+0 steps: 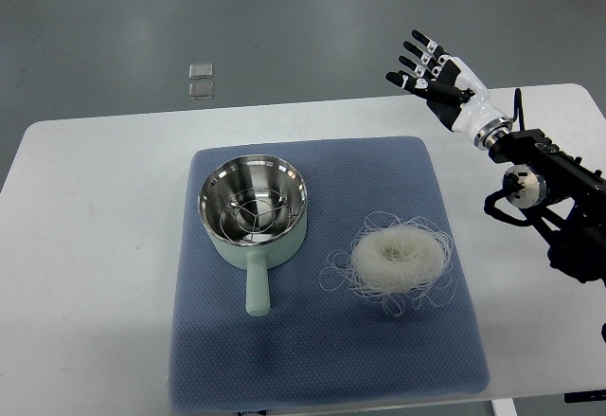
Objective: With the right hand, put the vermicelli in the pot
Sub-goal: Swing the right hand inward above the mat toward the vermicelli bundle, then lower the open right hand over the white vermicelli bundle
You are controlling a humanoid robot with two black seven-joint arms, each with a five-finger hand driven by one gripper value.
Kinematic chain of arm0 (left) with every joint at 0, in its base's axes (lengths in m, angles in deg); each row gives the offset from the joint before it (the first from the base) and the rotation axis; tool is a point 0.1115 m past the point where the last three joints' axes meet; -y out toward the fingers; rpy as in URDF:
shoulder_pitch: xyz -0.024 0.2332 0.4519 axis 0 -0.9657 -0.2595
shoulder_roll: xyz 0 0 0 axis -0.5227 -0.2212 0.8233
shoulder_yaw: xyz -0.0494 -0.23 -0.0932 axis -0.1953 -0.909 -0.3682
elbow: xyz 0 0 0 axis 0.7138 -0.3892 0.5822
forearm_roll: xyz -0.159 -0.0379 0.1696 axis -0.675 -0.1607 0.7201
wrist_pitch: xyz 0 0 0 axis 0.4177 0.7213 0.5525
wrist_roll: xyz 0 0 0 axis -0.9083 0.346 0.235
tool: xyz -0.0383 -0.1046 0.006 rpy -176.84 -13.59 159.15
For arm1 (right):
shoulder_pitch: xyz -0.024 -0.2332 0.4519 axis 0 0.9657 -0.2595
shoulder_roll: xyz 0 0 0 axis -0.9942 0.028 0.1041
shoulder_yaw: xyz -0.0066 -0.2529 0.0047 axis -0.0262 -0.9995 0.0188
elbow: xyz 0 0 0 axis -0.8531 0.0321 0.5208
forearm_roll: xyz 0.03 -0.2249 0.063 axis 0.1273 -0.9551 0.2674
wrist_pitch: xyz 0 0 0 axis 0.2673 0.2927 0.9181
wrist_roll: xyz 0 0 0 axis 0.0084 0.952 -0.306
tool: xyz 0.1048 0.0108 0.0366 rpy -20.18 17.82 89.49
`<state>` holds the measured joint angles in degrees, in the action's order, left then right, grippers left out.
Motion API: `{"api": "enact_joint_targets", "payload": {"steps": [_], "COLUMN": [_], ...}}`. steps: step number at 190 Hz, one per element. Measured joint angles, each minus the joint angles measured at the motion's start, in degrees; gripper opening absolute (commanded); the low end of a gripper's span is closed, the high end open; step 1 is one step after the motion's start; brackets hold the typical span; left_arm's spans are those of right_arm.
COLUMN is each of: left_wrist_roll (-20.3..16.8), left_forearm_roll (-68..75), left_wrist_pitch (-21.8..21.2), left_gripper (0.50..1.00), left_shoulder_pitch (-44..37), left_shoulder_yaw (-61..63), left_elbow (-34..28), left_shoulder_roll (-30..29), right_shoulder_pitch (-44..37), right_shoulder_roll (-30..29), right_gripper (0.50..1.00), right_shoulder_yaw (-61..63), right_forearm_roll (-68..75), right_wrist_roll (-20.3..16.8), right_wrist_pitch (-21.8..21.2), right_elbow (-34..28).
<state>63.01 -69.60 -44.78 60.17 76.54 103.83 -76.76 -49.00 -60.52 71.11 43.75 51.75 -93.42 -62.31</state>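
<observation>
So the near stuff first: there's a white table (85,245) with a blue-grey quilted mat (322,350) laid over the middle of it, covering most of the center. The bottom edge of the mat, down at 6 o'clock, is bare.

Moving up, the vermicelli (400,257) sits on the mat at around 4 o'clock from the picture's center. It's a pale, round nest with loose strands curling out all around it. Nothing is touching it.

Just beside it at its 9 o'clock is the pot (253,209), mint green outside and shiny steel inside, with a stubby handle pointing toward 6 o'clock. There's a wire rack sitting inside the bowl. Pot and noodles are near each other but apart, with a strip of mat between them.

The right hand (436,70) is way up at about 1 o'clock, over the far edge of the table, well apart from the noodles. Its arm comes in from the right edge, black linkages and a white wrist. Fingers are spread wide and pointing toward 10 o'clock-ish, holding nothing at all.

Farthest out, on the grey floor past the table at around 11 o'clock, there are two small clear square things (201,81) stacked one above the other. Can't tell what they are.
</observation>
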Motion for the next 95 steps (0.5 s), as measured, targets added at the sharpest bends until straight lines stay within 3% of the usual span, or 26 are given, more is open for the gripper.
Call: {"api": "enact_joint_targets", "payload": {"steps": [15,39,71,95], "left_wrist_roll": [0.0,0.0,0.0,-0.1], "left_forearm_roll": [0.0,0.1,0.1,0.2], "left_wrist_pitch": [0.0,0.0,0.1,0.1], "left_gripper": [1.000,1.000,1.000,1.000], "left_shoulder_pitch": [0.0,0.0,0.0,0.1], "left_shoulder_yaw": [0.0,0.0,0.0,0.1], "left_elbow": [0.0,0.1,0.5,1.2], "left_shoulder_roll": [0.0,0.0,0.0,0.0], "right_shoulder_pitch": [-4.2,-13.7,-35.5,-51.1], "right_shoulder_roll": [4.0,10.3,14.4,14.6], "right_gripper": [0.987,0.987,0.987,0.987], "right_shoulder_yaw": [-7.4,-22.0,-51.2,-70.7], "right_forearm_roll": [-7.2,-17.2,-20.7,-20.3], "right_wrist_roll": [-0.1,-0.1,-0.4,-3.3], "right_wrist_pitch": [-1.4,-7.2,-14.9,-19.5], "right_elbow": [-1.0,-4.1,-7.3,-12.7]}}
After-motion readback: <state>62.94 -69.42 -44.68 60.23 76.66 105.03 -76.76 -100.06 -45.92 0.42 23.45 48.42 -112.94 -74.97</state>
